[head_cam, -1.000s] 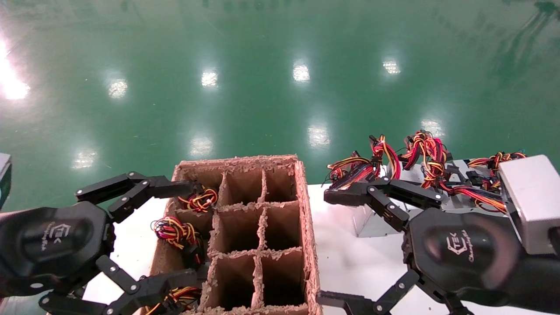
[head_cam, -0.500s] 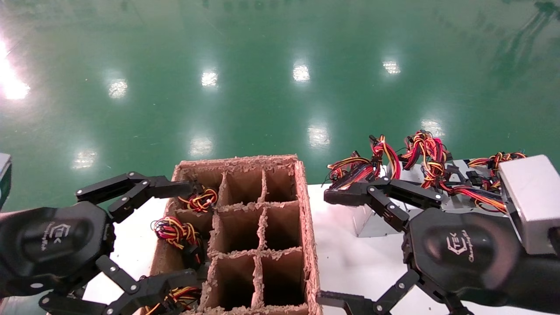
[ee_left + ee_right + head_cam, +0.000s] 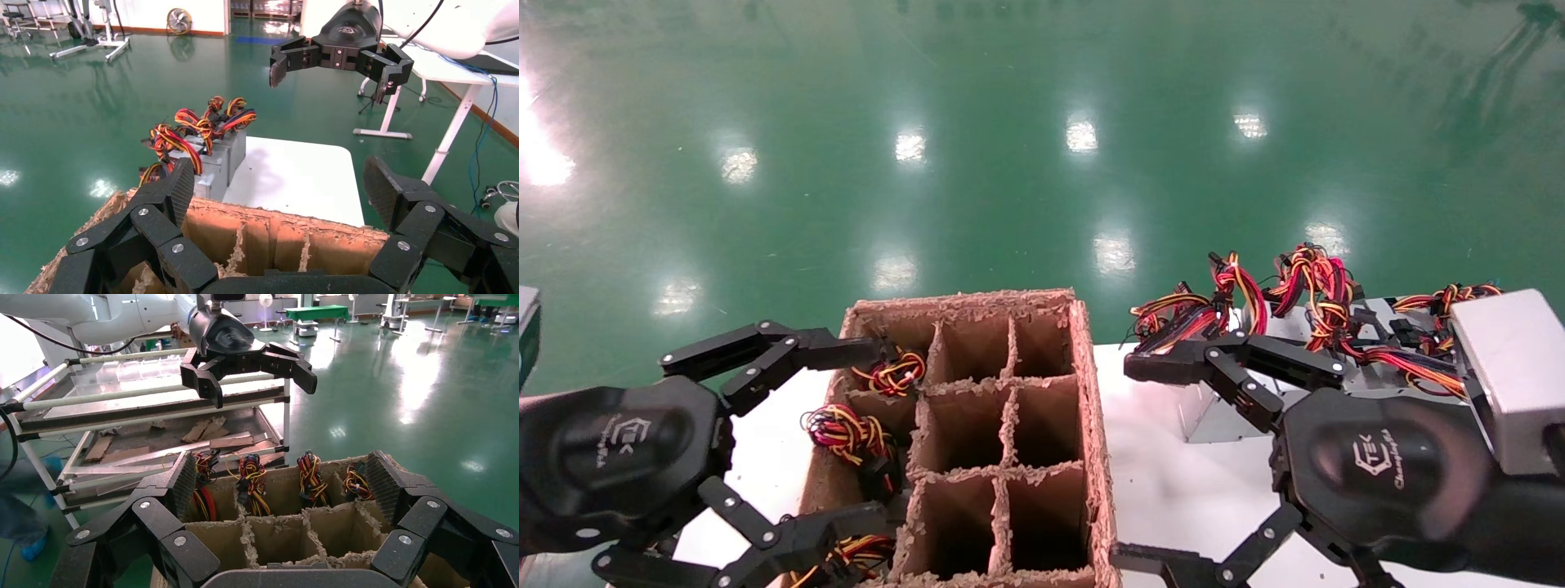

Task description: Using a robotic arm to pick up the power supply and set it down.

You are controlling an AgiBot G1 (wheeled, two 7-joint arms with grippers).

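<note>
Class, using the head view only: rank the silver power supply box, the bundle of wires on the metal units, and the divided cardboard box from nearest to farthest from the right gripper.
1. Silver power supply box: beside the right gripper body, on its outer side.
2. Bundle of wires: just beyond its upper finger.
3. Cardboard box: toward the robot's left, past the fingertips.

The first two are nearly too close to call.

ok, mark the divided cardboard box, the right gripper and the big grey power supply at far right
divided cardboard box (image 3: 1085, 384), head view, right outer wall rim.
right gripper (image 3: 1144, 461), head view, midway between its open fingertips.
power supply (image 3: 1512, 371), head view, top face of casing.
</note>
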